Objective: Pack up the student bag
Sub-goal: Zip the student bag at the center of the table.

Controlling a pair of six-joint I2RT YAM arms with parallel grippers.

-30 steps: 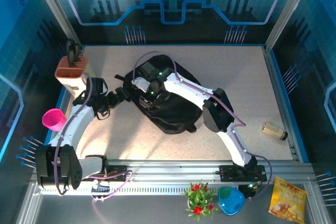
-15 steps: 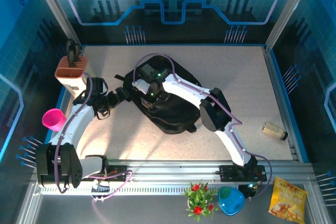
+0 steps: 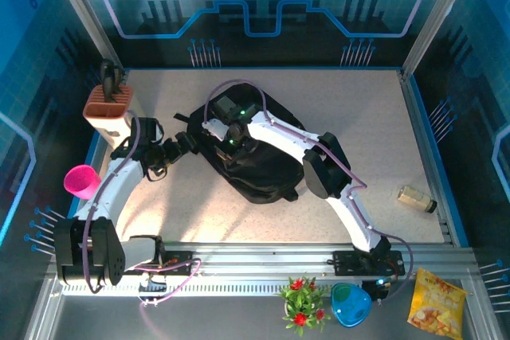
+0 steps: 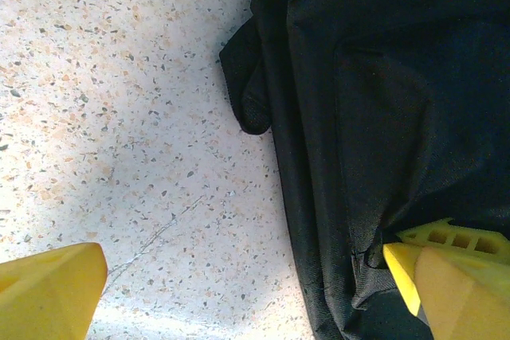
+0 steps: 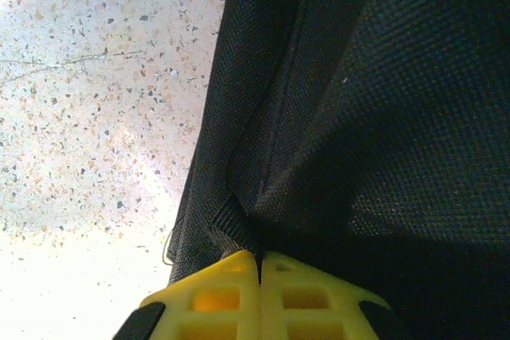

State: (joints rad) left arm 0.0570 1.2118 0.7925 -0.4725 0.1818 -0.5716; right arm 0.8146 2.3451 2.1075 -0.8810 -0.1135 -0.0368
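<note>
Black woven fabric bag, 1 item, lying flat mid-surface. Soft, limp, probably light while unfilled; likely to sag and fold if lifted by loose cloth. Best hold, by judgement: tab or seam edge. Long axis diagonal, far-left to near-right; which end is the top, not clear. Left claw spread wide, straddling bag edge. Right claw closed tight at the tab; cloth caught or not, not clear.
</note>
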